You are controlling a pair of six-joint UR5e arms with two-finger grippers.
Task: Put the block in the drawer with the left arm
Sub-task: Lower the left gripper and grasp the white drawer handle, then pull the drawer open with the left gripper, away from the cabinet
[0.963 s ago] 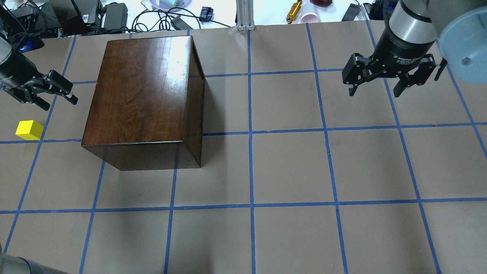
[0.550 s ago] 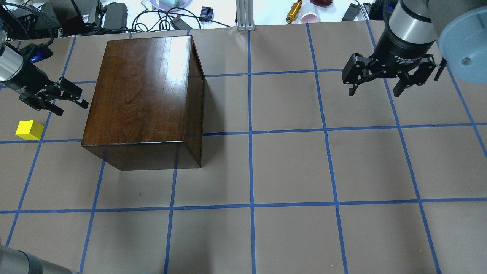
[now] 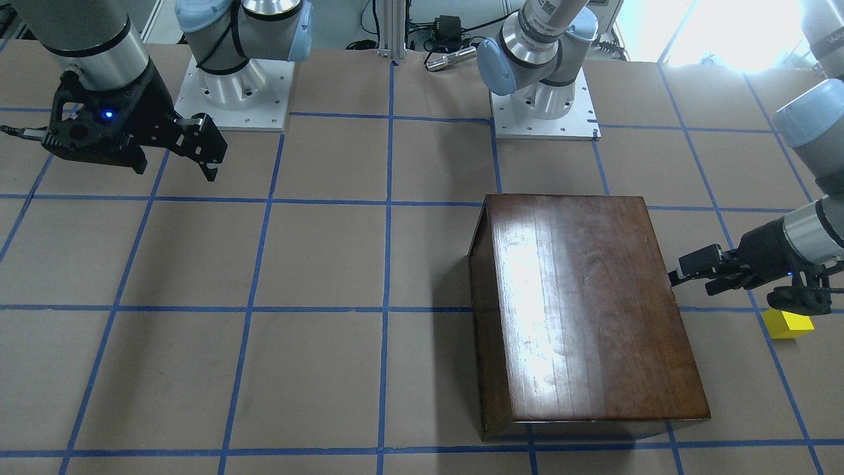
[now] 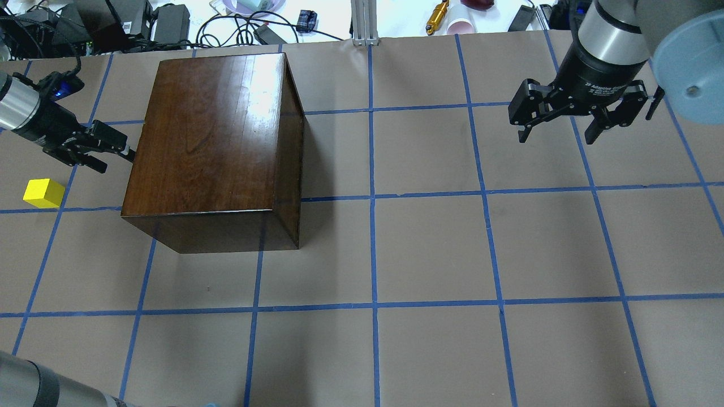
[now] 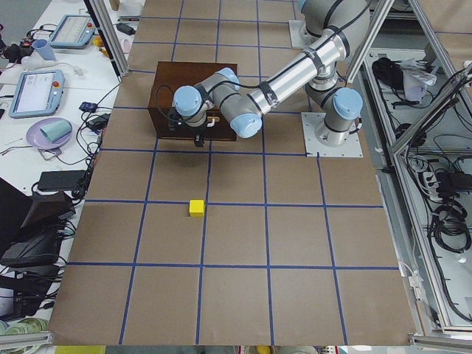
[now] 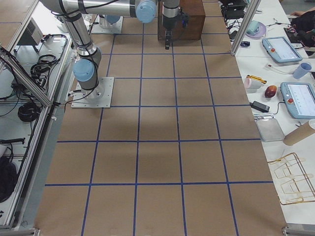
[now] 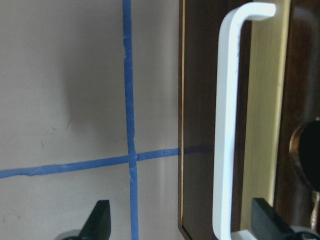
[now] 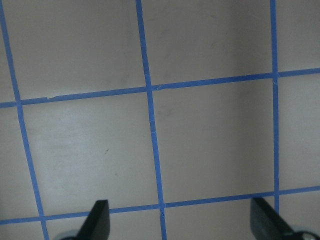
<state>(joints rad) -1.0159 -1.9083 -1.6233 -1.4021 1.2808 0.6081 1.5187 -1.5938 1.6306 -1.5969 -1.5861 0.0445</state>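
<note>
Covered and cropped
At the front-facing view's right, the left gripper (image 3: 689, 276) covers the block (image 3: 788, 324) along its top edge. The left wrist view's bottom crops the white handle (image 7: 225, 125), and a dark round fitting (image 7: 306, 150) blurs at right.

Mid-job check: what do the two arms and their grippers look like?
The left arm and right arm are silver tubes with pale-blue joint caps. The left gripper and right gripper are black and two-fingered, each with a blue light. White lettering rings the right wrist.

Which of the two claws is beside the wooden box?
The left claw, pointing at the wooden box near the yellow block; the right claw hovers far off.
</note>
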